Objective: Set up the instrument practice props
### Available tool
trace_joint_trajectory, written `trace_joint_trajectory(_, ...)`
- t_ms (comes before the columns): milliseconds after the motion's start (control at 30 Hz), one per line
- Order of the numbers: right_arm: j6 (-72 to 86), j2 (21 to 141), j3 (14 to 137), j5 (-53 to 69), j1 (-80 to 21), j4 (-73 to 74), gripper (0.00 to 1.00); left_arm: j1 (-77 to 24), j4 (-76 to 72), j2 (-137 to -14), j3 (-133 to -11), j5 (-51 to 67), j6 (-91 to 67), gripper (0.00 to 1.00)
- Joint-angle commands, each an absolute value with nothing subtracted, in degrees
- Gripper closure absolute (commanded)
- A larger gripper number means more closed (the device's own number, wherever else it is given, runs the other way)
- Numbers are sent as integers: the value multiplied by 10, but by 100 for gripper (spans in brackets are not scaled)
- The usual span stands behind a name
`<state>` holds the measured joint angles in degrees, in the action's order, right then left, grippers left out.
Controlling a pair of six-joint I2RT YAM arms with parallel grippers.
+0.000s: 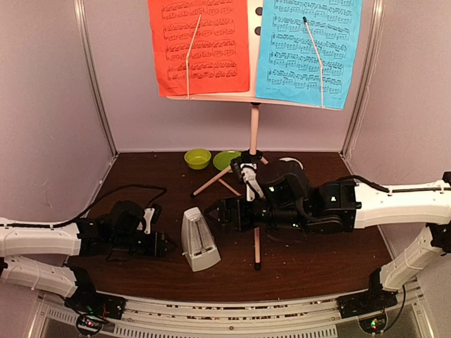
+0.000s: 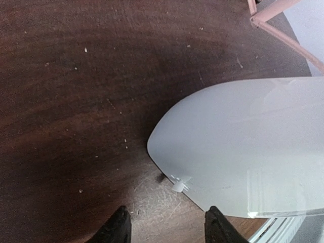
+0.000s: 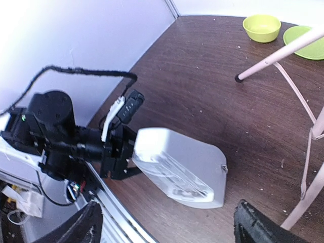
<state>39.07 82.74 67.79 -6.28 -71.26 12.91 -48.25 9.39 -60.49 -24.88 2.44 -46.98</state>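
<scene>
Metronome [image 1: 199, 241]: white, smooth plastic, pyramid shape; stands on the table [image 1: 141, 183] between the two grippers, in front of the stand's legs.
Music stand [image 1: 254, 134]: pale pink, perforated desk, slim tube tripod; mid-table.
Red page [image 1: 211, 42]: on the desk, left.
Cyan page [image 1: 289, 49]: on the desk, right.
Table: dark wood grain, speckled.
Left gripper [image 2: 167, 225]: fingers partly apart, nothing between them; metronome just ahead.
Right gripper [image 3: 172, 230]: fingers spread wide, empty.

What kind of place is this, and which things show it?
Probably a robot test booth staged for music practice: robot arms, a music stand, a metronome.
</scene>
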Motion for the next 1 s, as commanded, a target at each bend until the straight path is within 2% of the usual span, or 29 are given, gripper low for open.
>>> trace_joint_trajectory(0,340,808,620,-24,-707,129,16,-464,28,-681,-287,64,-427,49)
trace_joint_trajectory(167,290,821,623,-20,-707,170,42,-426,17,-784,-355,105,-362,52)
trace_joint_trajectory(267,270,838,631,-26,-708,171,50,-407,12,-840,-414,143,-324,53)
trace_joint_trajectory(433,243,892,668,-35,-707,180,58,-375,52,-881,-498,182,-281,55)
trace_joint_trajectory(700,233,960,689,-38,-707,137,68,-345,118,-790,-495,158,-240,49)
trace_joint_trajectory(800,235,975,684,-26,-708,100,69,-344,127,-735,-476,156,-246,43)
trace_joint_trajectory(967,236,1008,703,-11,-713,38,70,-344,144,-635,-432,158,-259,27)
